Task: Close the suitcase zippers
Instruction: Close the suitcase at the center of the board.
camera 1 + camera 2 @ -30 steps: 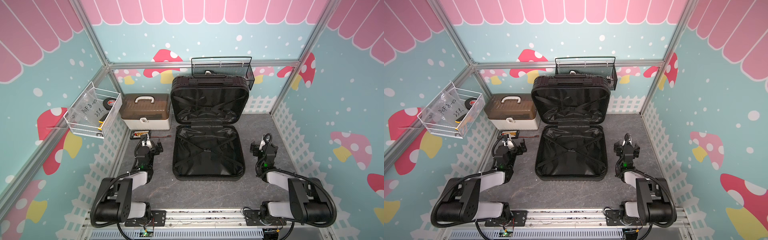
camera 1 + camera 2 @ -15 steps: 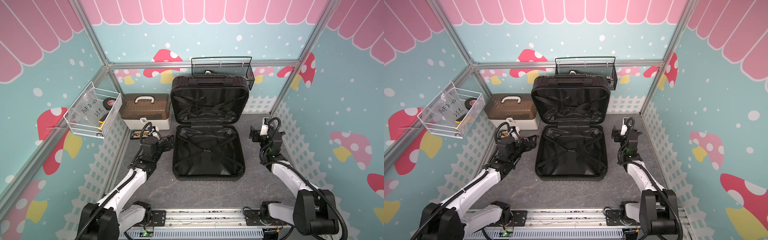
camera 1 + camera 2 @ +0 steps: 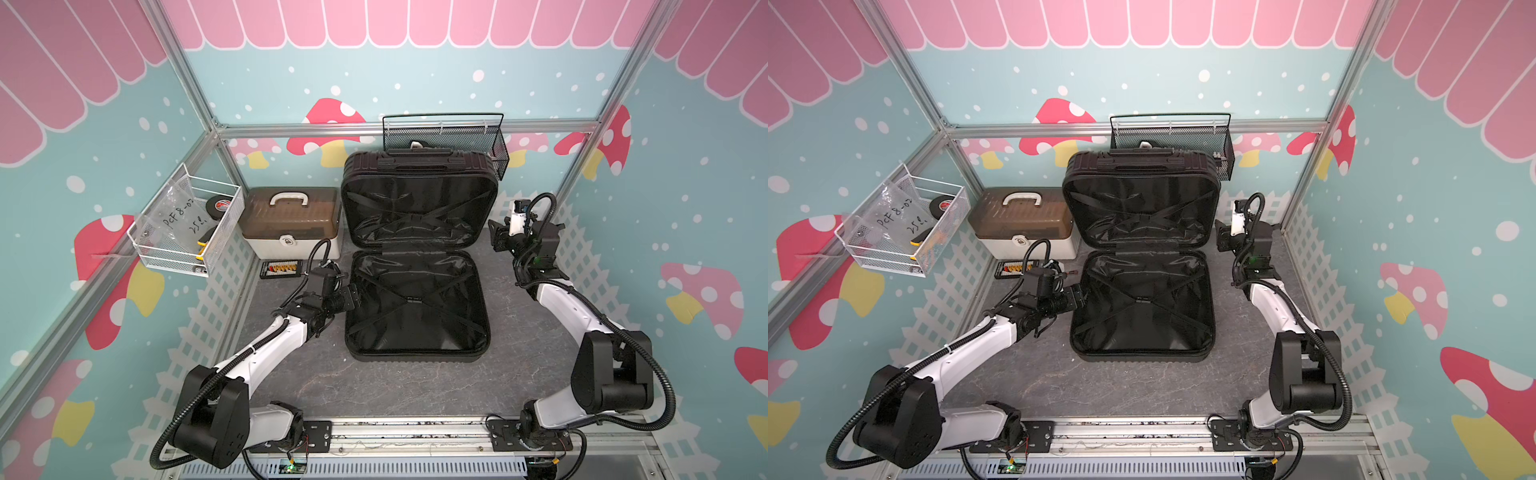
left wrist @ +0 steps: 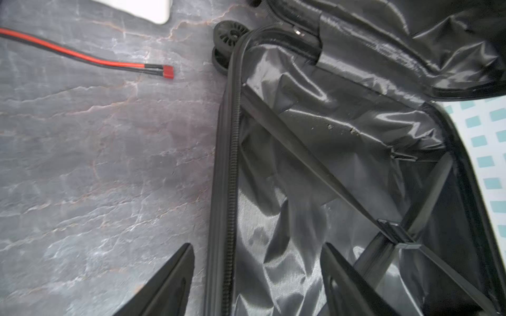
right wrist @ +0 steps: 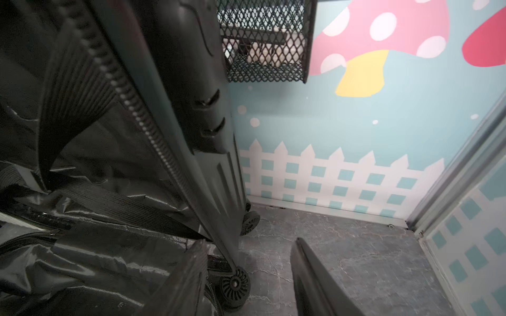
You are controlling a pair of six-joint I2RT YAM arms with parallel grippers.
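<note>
Bright even light; sheen on suitcase (image 4: 342, 115) lining; wrist-view blur

Both top views: mounted high at the cell front, angled down and backward, covering the whole counter (image 3: 395, 386) and open suitcase (image 3: 1142, 316). Left wrist: close, along the suitcase's left rim. Right wrist: close, along the upright lid's right edge, toward the back wall (image 5: 342, 128).
</note>
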